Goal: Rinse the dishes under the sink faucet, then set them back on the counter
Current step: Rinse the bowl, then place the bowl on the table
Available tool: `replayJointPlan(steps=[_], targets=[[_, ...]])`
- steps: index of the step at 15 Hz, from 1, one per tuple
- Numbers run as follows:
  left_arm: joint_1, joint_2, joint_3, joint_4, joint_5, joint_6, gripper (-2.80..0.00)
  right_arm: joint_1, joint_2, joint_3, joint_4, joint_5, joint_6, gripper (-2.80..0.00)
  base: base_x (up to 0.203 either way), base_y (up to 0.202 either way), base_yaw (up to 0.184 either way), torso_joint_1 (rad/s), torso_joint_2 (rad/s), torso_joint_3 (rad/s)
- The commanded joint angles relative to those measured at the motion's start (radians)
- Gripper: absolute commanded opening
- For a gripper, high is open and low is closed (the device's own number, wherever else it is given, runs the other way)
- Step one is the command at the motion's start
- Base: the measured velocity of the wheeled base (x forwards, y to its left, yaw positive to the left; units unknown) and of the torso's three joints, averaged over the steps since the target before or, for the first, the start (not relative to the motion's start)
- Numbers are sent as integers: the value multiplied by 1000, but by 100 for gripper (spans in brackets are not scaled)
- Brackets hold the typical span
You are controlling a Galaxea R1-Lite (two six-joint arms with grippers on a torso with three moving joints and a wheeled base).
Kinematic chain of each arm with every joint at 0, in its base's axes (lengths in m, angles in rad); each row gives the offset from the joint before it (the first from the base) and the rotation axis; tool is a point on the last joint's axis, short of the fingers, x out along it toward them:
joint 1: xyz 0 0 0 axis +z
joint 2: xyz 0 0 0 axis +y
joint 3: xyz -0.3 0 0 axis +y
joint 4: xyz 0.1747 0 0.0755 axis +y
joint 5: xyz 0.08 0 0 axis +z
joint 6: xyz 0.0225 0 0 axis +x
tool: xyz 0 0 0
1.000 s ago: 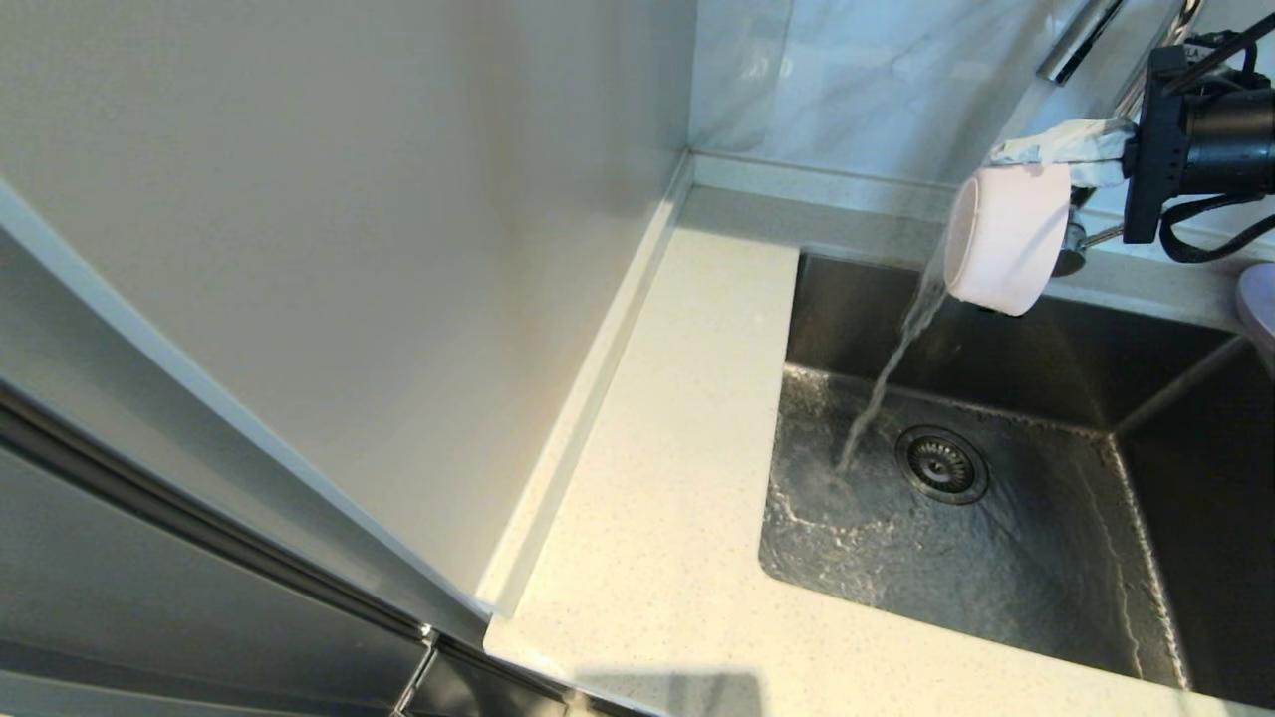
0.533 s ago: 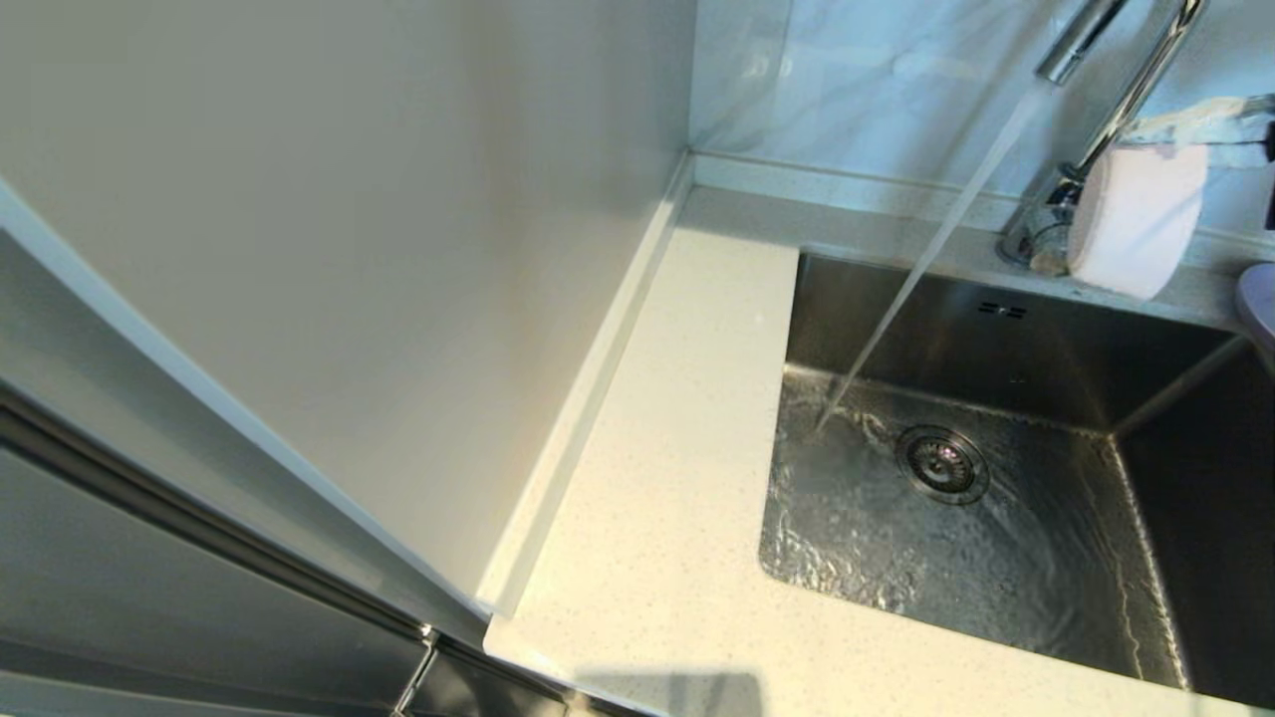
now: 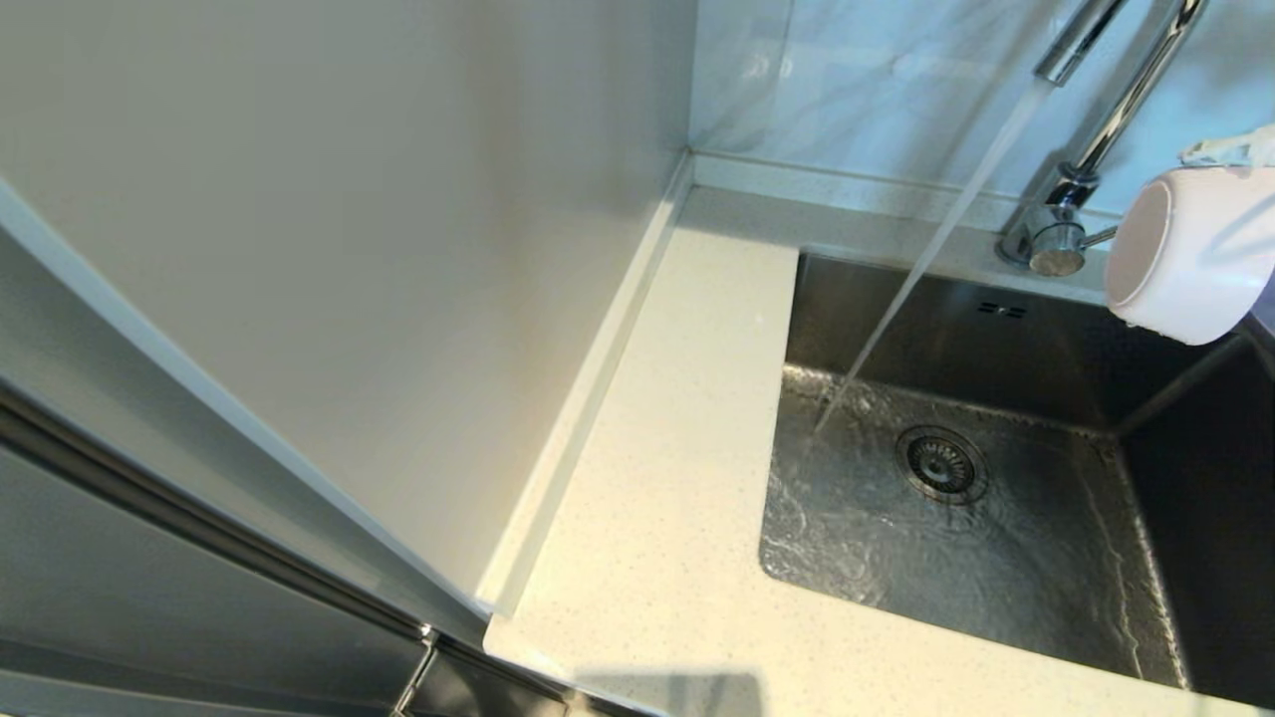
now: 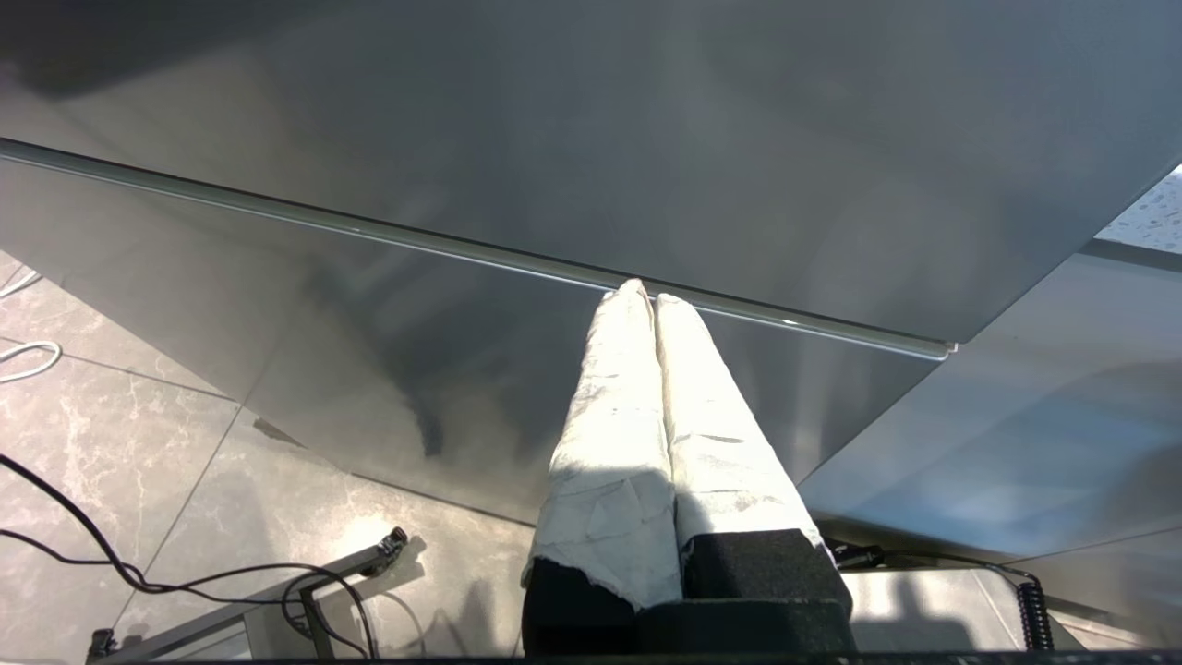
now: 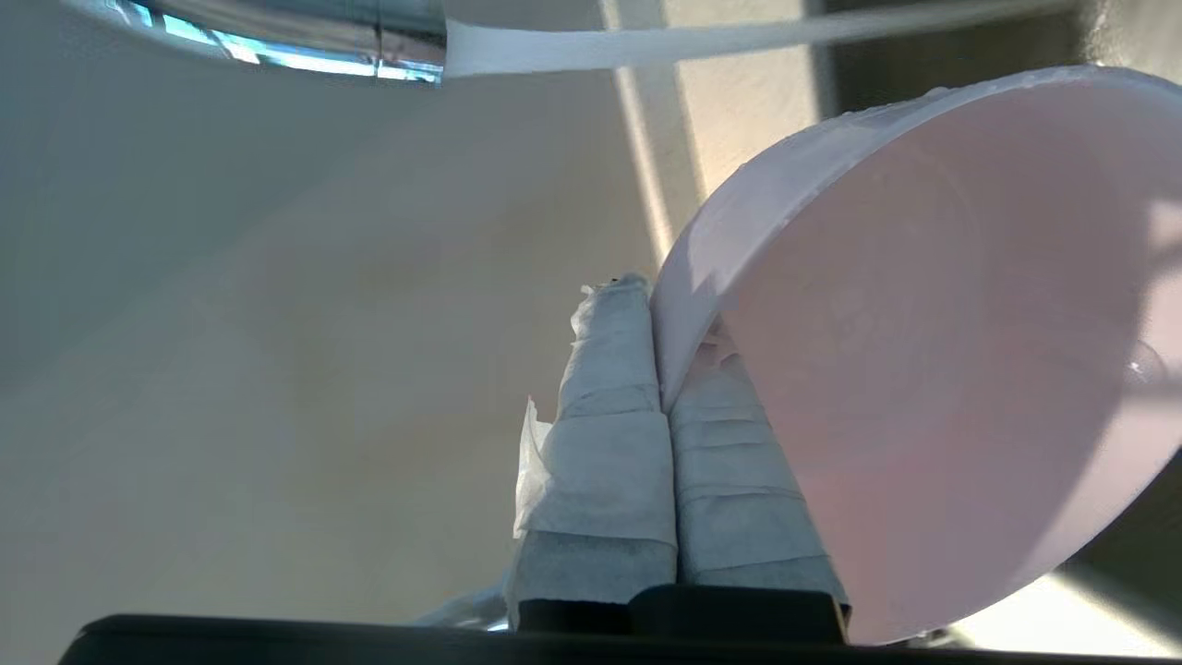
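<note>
Speckled counter (image 3: 657,518) beside running sink (image 3: 1006,329); right end effector (image 5: 657,369) clamped on tilted pink bowl (image 3: 1180,254).

Sink (image 3: 996,558) as landmark: counter (image 3: 657,478) left, faucet (image 3: 1056,234) behind, bowl (image 3: 1180,259) above its back-right corner.

The pale pink round bowl (image 3: 1185,254) runs off the head view's right edge, and only a scrap of the right gripper's cloth-wrapped fingers (image 3: 1230,151) shows above it. The tall shiny chrome gooseneck faucet (image 3: 1116,110) is cropped at the top (its arch is out of sight). The deep brushed stainless-steel sink (image 3: 996,329) loses its right side. In the right wrist view the bowl (image 5: 933,351) hides part of one finger.
</note>
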Motion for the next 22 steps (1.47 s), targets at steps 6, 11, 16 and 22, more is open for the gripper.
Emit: replayJointPlan(steps=[6, 11, 16, 22], targets=[[0, 0, 0, 0, 0, -1, -280, -19, 3, 1, -5, -279, -212, -280, 0, 0, 0, 0, 0, 0], [0, 0, 0, 0, 0, -1, -280, -106, -41, 2, 395, -588, -846, -280, 0, 0, 0, 0, 0, 0], [0, 0, 0, 0, 0, 0, -280, -213, -74, 1, 614, -616, -1214, -280, 0, 0, 0, 0, 0, 0], [0, 0, 0, 0, 0, 0, -280, -307, -6, 1, 570, -786, -1496, -280, 0, 0, 0, 0, 0, 0]])
